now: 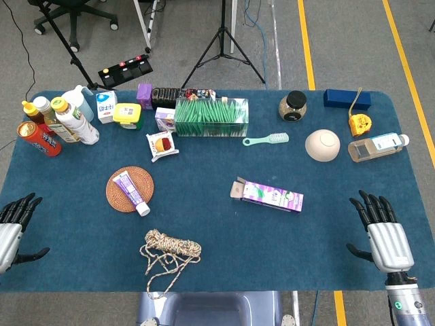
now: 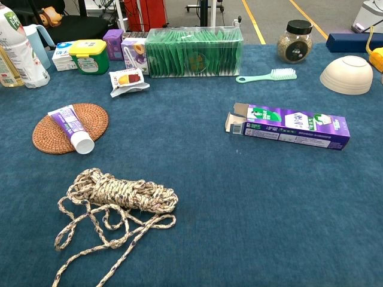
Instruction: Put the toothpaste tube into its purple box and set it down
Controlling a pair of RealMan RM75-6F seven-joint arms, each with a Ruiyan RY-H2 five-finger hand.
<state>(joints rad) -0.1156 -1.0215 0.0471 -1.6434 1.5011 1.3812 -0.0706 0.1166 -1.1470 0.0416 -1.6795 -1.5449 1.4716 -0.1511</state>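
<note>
A purple toothpaste tube with a white cap lies on a round woven coaster at the table's left. The purple box lies flat near the middle, its open flap end facing left. My left hand hovers at the left front edge, fingers spread, holding nothing. At the right front edge my right hand is likewise open with fingers apart. Neither hand shows in the chest view. Both are far from the tube and the box.
A coiled rope lies at front centre. Along the back stand bottles, a green packet box, a jar, a brush, an upturned bowl, a tape measure and a flat bottle.
</note>
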